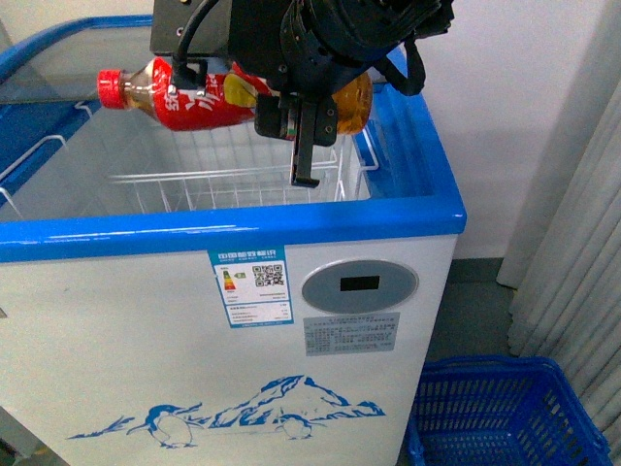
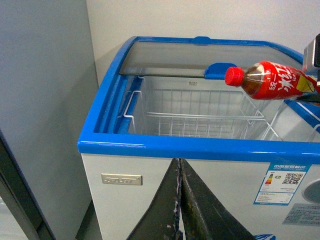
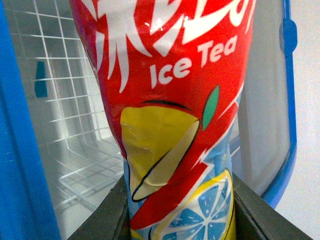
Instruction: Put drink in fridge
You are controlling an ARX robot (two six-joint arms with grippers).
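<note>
One bottle [image 1: 189,95], clamped in the right claw [image 3: 180,215], hangs over one fridge [image 1: 243,231]; only the left wrist view shows the left claw [image 2: 179,200], pressed together.

The right hand [image 1: 301,146], top centre, is matte black, with a ribbed joint, a looped cable [image 1: 191,29] and a slim finger [image 1: 305,165]. The left hand [image 2: 180,200] shows as dark grey wedges.

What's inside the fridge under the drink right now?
A white wire basket, with no items showing in its visible part. The glass lid and the drink hide the rest of the fridge.
</note>
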